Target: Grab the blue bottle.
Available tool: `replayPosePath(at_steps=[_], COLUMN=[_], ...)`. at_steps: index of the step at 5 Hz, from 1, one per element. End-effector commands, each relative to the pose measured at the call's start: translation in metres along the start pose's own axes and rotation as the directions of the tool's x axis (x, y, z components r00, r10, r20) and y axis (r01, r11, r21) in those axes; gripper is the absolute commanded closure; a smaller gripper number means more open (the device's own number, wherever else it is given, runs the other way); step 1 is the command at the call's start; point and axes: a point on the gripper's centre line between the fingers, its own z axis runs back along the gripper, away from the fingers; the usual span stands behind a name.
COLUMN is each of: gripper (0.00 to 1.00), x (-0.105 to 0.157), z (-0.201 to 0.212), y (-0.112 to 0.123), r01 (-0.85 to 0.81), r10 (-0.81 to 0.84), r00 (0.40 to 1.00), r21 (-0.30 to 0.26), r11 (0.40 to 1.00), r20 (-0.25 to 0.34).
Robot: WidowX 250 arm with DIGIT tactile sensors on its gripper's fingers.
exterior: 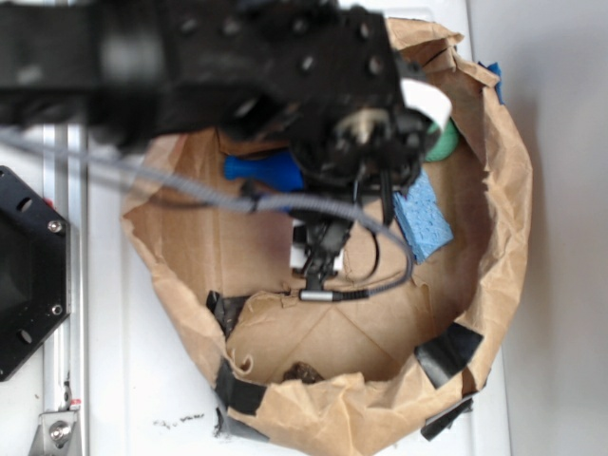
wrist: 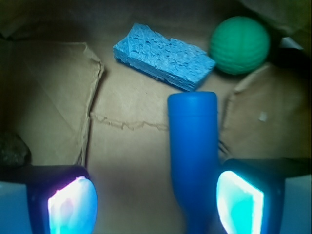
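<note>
A: Blue bottle (wrist: 193,156) first — where does it sit against the fingers (wrist: 241,204)?

B: In the wrist view it lies flat on the brown paper floor (wrist: 131,146) of the paper-walled bin, between the two pads but hard against the right-hand one, with wide bare paper on the other side. The fingers are spread wide and hold nothing.

A: So which step is this?

B: I judge it the line-up before closing: hovering low over the bottle, not yet gripping.

A: What does the next move call for?

B: Shifting sideways to centre the bottle, dropping a little, then closing across its body. Off-centre, one pad might nudge it into a roll.

A: Beyond it?

B: The lighter blue sponge (wrist: 163,57) lies just past the bottle's far end, and a green ball (wrist: 240,45) sits beside that near the bin's wall (exterior: 503,190).
</note>
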Motion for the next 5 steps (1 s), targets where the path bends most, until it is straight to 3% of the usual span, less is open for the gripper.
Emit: replayPosePath(at_steps=[1,2,3,5], gripper=[0.00,0.41,1.00,1.00], x=[0.004,0.003,0.002,0.000], z=[-0.032,-0.049,-0.051,-0.044], y=[-0.014,-0.017,-0.017,-0.015], r01=[-0.011,0.035,0.049,0.063], r10=[0.011,-0.034,-0.047,-0.061], r00=[1.000,0.997,0.996,0.996], r21=[-0.002,0.009,0.029,0.025], r11=[1.000,0.999,0.998,0.998], r20=[-0.014,-0.066,-0.073,-0.069])
